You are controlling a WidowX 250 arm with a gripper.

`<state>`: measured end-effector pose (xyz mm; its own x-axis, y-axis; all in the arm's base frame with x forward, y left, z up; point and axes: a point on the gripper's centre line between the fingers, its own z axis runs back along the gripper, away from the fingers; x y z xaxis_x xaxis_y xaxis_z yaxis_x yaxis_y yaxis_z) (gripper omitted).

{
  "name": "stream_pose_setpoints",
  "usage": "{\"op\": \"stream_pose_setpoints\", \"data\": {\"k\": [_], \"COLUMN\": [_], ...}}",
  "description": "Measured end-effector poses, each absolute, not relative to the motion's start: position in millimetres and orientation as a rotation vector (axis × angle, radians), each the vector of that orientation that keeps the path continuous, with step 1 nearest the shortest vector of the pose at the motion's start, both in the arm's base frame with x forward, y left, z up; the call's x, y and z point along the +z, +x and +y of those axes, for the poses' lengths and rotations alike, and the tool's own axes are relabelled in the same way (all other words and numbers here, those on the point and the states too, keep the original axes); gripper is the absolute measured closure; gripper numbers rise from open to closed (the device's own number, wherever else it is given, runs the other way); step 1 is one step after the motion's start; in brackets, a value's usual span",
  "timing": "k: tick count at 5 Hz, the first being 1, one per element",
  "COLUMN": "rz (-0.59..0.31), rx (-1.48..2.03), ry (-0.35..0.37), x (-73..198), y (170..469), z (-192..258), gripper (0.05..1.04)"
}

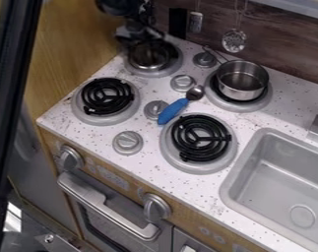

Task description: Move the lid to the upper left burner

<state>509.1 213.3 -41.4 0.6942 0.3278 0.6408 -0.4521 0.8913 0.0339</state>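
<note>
1. Camera view: the pot (242, 81) sits upright on the upper right burner (266, 100), open at the top, with its metal floor visible and its handle pointing toward the upper left.
2. The sink (260, 184), at the right, shows its grey basin floor and the round drain (302, 216).
3. At the upper left burner (169, 70), the gripper (145, 43) hangs close above the lid (147, 58). Whether it is spread, pressed together or pinching the lid, I cannot tell; contact between them is also unclear.
4. The lid is within that burner's outline, silvery and partly hidden by the gripper. I cannot tell whether it rests on the coil.
5. Between the two lower burners, nearer the right one, lies the spoon (174, 110), its blue handle just beside a knob (156, 110) and its metal head pointing toward the pot.
</note>
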Motion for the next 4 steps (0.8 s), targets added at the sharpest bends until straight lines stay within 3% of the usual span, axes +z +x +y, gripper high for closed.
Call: {"op": "stream_pose_setpoints", "data": {"k": [2, 4], "rz": [-0.648, -0.657], "rx": [0.425, 0.408], "ry": [0.188, 0.194], "x": [-46.3, -47.4], "y": [515.4, 519.7], "z": [211.5, 202.4], "gripper": [0.133, 0.706]}}
